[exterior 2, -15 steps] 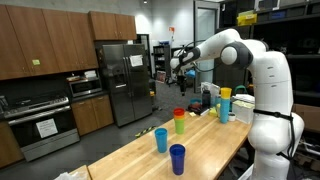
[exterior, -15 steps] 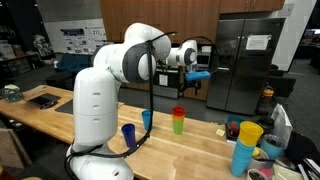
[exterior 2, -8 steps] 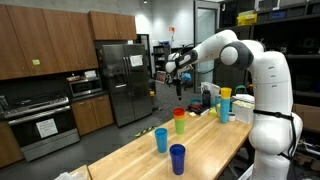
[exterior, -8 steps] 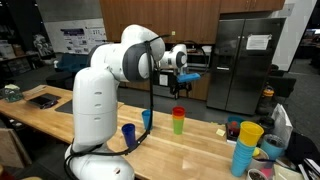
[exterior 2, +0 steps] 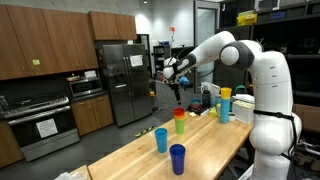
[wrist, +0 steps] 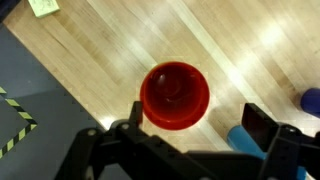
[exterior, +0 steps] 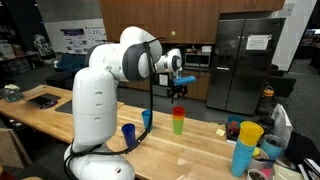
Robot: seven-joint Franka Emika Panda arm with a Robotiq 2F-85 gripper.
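The tool [exterior: 177, 93] hangs straight above a red plastic cup [exterior: 178, 111] with its fingers spread wide apart and nothing between them. It is clear of the rim, with a gap of air visible in both exterior views [exterior 2: 178, 97]. The red cup is nested in a green plastic cup [exterior: 178, 125], and the stack stands upright on the pale wooden table [exterior: 190, 155]. In the wrist view the red cup's open mouth [wrist: 175, 95] lies just ahead of the tool [wrist: 190, 135], a little off the line between the two dark fingers [wrist: 258, 125]. The table edge runs close by the stack, with grey floor and a strip of yellow-and-black tape [wrist: 15, 120] beyond it. A light blue cup [exterior 2: 160, 139] and a dark blue cup [exterior 2: 177, 158] stand well apart from the stack, leaving bare wood around it. A steel refrigerator [exterior 2: 125, 80] and brown wooden cabinets [exterior 2: 40, 40] stand behind.
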